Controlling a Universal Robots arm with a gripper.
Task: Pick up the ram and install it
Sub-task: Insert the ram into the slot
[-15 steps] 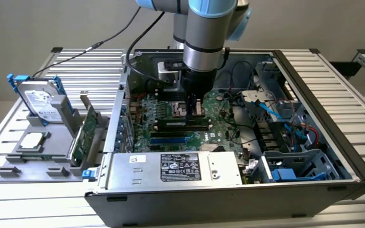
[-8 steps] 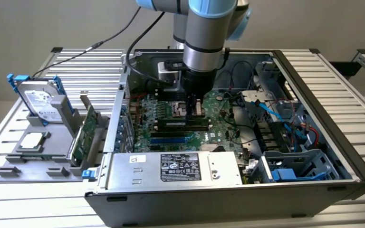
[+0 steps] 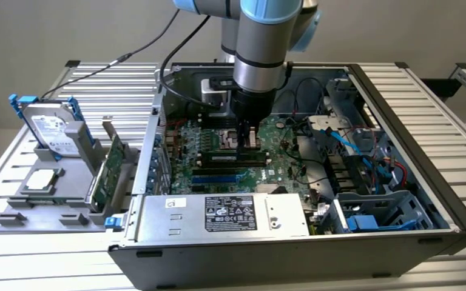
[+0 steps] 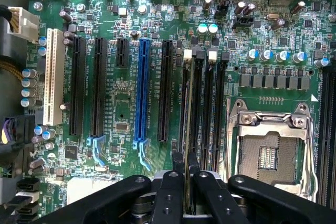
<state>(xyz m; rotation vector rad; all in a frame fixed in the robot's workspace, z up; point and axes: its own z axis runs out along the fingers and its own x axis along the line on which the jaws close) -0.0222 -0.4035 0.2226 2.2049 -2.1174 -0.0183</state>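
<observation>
Slatted metal bench (image 3: 22,267) under the open computer case (image 3: 281,260). Up close, I've got the gripper (image 4: 187,163) nipped nearly closed on the ram (image 4: 190,114), held edge-on along the memory slots (image 4: 210,108). Beside them sits the processor socket (image 4: 270,150), with the blue slot (image 4: 142,93) farther off.

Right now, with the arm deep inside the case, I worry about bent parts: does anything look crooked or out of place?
Nothing stands out. The gripper holds the ram edge-on and parallel to the memory slots, not tilted. The processor socket is bare, but looks undamaged.
</observation>
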